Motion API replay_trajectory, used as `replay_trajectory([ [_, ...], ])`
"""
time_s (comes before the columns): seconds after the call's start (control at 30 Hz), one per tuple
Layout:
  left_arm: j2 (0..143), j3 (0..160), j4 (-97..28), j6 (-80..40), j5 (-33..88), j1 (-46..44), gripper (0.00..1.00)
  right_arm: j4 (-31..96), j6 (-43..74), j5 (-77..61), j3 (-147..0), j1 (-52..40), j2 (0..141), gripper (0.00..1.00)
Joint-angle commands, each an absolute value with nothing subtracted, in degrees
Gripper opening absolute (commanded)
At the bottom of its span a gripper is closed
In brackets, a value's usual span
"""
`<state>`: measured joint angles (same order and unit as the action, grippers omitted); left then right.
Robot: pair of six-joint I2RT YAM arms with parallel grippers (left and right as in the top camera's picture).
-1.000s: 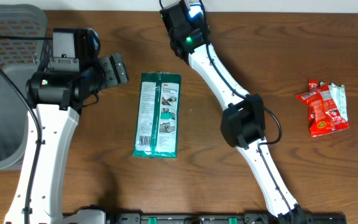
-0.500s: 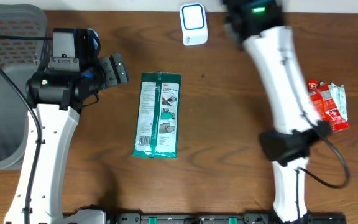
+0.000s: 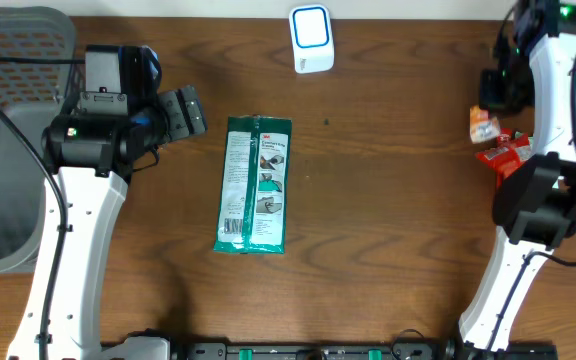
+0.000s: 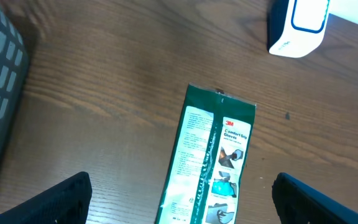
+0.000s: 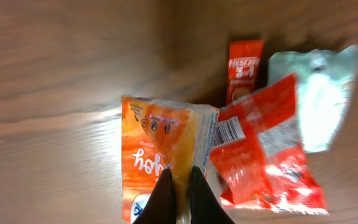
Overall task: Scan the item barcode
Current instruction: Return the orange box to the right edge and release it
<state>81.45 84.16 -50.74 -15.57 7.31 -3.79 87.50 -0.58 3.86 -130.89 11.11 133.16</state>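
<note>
The right gripper (image 5: pixel 179 186) pinches the orange packet (image 5: pixel 157 155) by 1 thin edge, beside the red packets (image 5: pixel 266 143), well apart from the scanner (image 3: pixel 310 38). The packet may slip or twist, hiding its barcode. The left gripper (image 3: pixel 188 112) gapes wide, empty.

The brown wooden table (image 3: pixel 388 200) is seen smooth, grained and faintly sheened. Glossy crinkled film is shown by the orange snack sachet (image 5: pixel 157 155), and smooth plastic by the white box-shaped scanner (image 3: pixel 311 38) at 12 o'clock.
</note>
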Motion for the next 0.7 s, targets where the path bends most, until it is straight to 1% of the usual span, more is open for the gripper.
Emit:
replay_trajectory([
  [0.0, 81.3, 84.3, -50.7, -15.0, 7.0, -3.6, 0.93, 84.4, 0.4, 1.4, -124.3, 13.1, 133.4, 0.01],
  [0.07, 81.3, 84.3, -50.7, -15.0, 7.0, -3.6, 0.93, 81.0, 0.4, 1.4, -120.3, 14.4, 133.4, 0.01],
  [0.1, 81.3, 84.3, -50.7, -15.0, 7.0, -3.6, 0.93, 79.9, 0.4, 1.4, -119.3, 14.9, 133.4, 0.09],
  [0.13, 81.3, 84.3, -50.7, -15.0, 7.0, -3.6, 0.93, 79.2, 0.4, 1.4, -118.8, 15.2, 133.4, 0.29],
  [0.17, 81.3, 84.3, -50.7, -15.0, 7.0, -3.6, 0.93, 78.7, 0.4, 1.3, -118.4, 15.4, 133.4, 0.45],
  [0.3, 81.3, 84.3, -50.7, -15.0, 7.0, -3.6, 0.93, 78.5, 0.6, 1.0, -119.1, 15.7, 133.3, 0.8],
  [0.33, 81.3, 84.3, -50.7, -15.0, 7.0, -3.6, 0.93, 79.0, 1.1, 1.0, -119.7, 15.7, 133.3, 0.86],
  [0.43, 81.3, 84.3, -50.7, -15.0, 7.0, -3.6, 0.93, 81.2, 3.7, 0.9, -121.6, 15.7, 132.9, 0.94],
  [0.5, 81.3, 84.3, -50.7, -15.0, 7.0, -3.6, 0.93, 83.0, 5.1, -0.1, -123.2, 15.5, 132.1, 0.95],
  [0.63, 81.3, 84.3, -50.7, -15.0, 7.0, -3.6, 0.93, 85.7, 5.1, -17.3, -125.4, 14.0, 131.0, 0.93],
  [0.67, 81.3, 84.3, -50.7, -15.0, 7.0, -3.6, 0.93, 85.7, 5.0, -22.5, -125.4, 13.6, 130.8, 0.91],
])
